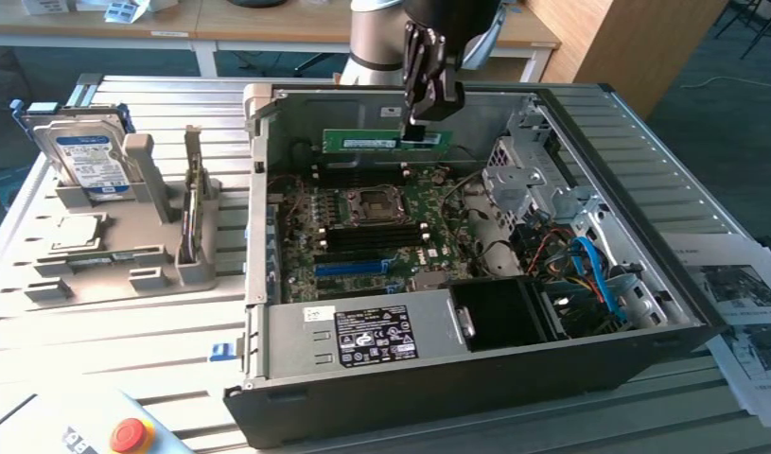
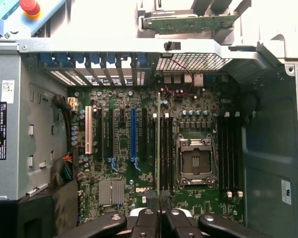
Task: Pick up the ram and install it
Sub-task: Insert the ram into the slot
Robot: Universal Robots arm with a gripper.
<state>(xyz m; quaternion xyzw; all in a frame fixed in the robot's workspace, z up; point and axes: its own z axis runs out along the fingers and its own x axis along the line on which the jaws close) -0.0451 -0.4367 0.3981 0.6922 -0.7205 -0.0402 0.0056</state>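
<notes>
The ram (image 1: 373,141), a long green stick with a white label, hangs level above the motherboard (image 1: 366,232) inside the open computer case (image 1: 486,378). My gripper (image 1: 418,130) is shut on the stick's end toward the exterior view's right, with the arm coming down from above. In the wrist view the ram (image 2: 159,144) shows edge-on as a thin line running out from my gripper (image 2: 159,210). It lies along the black memory slots (image 2: 167,153) beside the CPU socket (image 2: 194,161). I cannot tell whether the ram touches a slot.
A grey holder (image 1: 132,274) at the exterior view's left carries a hard drive (image 1: 89,156), an upright card (image 1: 193,203) and a CPU (image 1: 76,232). A red stop button (image 1: 131,435) sits near the front. Papers (image 1: 739,303) lie beside the case. Cables (image 1: 593,270) and the power supply (image 1: 359,336) crowd the case.
</notes>
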